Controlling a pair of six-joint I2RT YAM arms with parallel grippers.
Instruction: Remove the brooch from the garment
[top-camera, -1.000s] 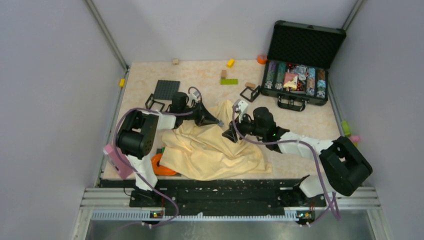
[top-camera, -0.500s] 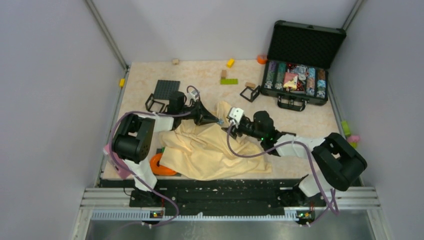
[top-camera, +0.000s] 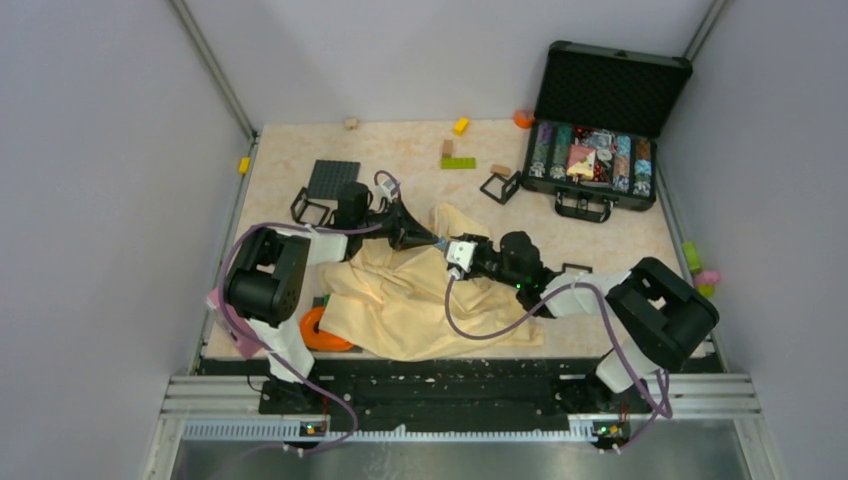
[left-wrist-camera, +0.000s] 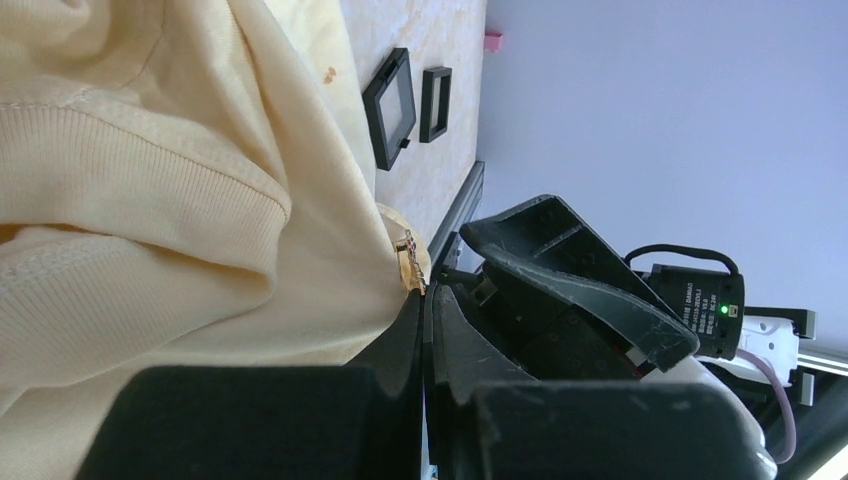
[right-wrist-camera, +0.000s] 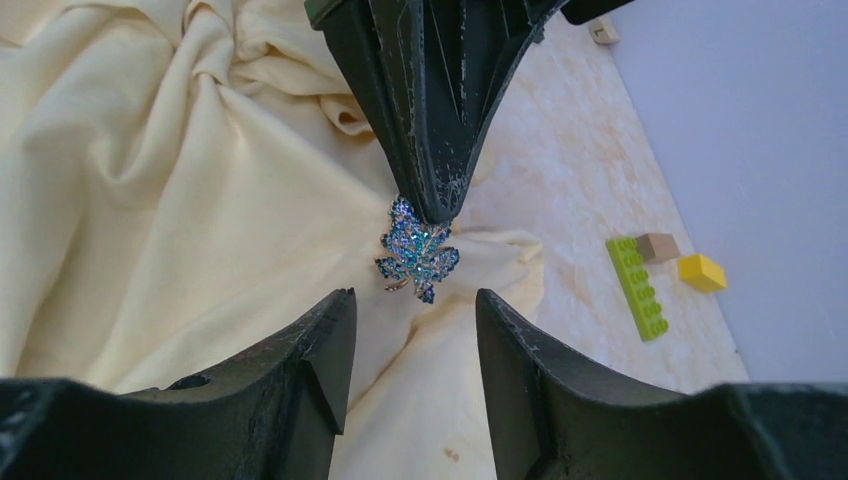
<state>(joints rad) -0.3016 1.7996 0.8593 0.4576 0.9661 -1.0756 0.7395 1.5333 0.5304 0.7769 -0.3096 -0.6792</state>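
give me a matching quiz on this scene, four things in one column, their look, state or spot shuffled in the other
Column one
1. brooch
2. left gripper
3. right gripper
4. black case

Column two
a. open, one finger on each side of the brooch
b. shut, tips at the brooch's top edge
c. blue-green, leaf-shaped, held above the cream garment
d. lid up, at the far right of the table

Pairs: 1-c, 2-b, 3-a, 4-d
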